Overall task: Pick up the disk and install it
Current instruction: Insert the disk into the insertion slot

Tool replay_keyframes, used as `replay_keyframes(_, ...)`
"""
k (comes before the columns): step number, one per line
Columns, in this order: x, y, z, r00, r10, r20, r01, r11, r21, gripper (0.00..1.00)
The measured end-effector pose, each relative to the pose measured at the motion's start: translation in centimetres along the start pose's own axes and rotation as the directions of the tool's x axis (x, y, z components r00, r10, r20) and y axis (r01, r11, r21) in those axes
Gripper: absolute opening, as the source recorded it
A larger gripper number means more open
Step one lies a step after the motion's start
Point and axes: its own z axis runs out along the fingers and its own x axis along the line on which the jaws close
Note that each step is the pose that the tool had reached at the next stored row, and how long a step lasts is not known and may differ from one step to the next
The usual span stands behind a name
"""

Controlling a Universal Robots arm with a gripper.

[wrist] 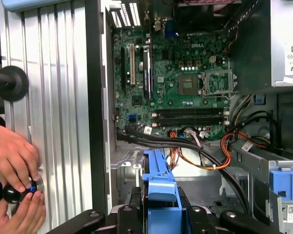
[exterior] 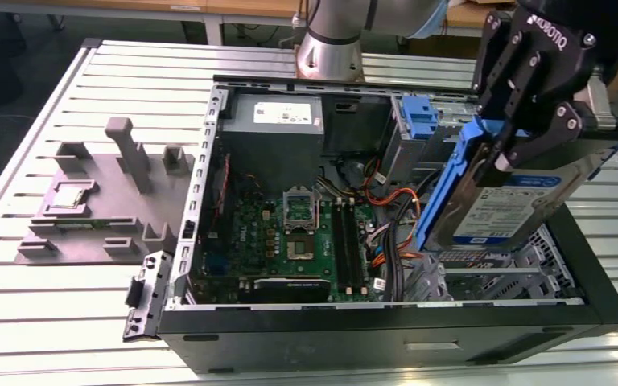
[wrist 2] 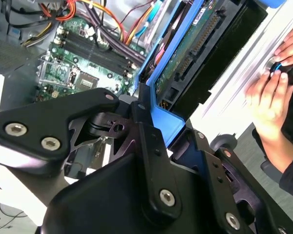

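Fixture tray (exterior: 94, 201): grey, at the exterior view's left.
Computer case (exterior: 395, 342): open, motherboard (exterior: 298, 233) exposed.
Disk (exterior: 502, 211): tilted, raised over the case's end at the exterior view's right.
Gripper (exterior: 508, 157): angled down from above, pinching the disk's upper end.

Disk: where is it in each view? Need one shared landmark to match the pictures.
Exterior view: the disk hangs tilted in the gripper, over the open case at the exterior view's right.
Second wrist view: the disk's circuit-board side showing, just past the gripper.
First wrist view: its blue rail, edge-on, clamped in the gripper, before the cables.
Shared landmark: the motherboard, in all three.
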Motion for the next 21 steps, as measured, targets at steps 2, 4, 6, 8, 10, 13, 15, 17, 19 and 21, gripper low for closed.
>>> replay_keyframes(2,0.03,-0.48,0.06,1.0000,0.000,-0.0002,0.000,1.0000,-0.0004,0.37)
replay_keyframes(4,0.05,-0.93,0.13,1.0000,0.000,0.0000,0.000,1.0000,-0.0006,0.37)
replay_keyframes(6,0.05,-1.37,0.19,1.0000,0.000,0.0002,0.000,1.0000,-0.0007,0.37)
replay_keyframes(8,0.04,-1.68,0.23,1.0000,0.000,0.0000,0.000,1.0000,-0.0007,0.37)
replay_keyframes(10,0.04,-1.93,0.31,1.0000,0.000,0.0000,0.000,1.0000,-0.0007,0.37)
replay_keyframes(13,0.08,-2.20,0.52,1.0000,0.000,0.0000,0.000,1.0000,-0.0007,0.37)
replay_keyframes(15,0.09,-2.32,0.68,1.0000,-0.001,-0.0001,0.001,1.0000,-0.0007,0.37)
replay_keyframes(17,0.08,-2.42,0.84,1.0000,-0.005,0.0001,0.005,1.0000,-0.0005,0.37)
replay_keyframes(19,0.07,-2.48,0.99,1.0000,-0.007,0.0001,0.007,1.0000,-0.0004,0.37)
replay_keyframes(21,0.06,-2.54,1.16,1.0000,-0.007,0.0002,0.007,1.0000,-0.0004,0.37)
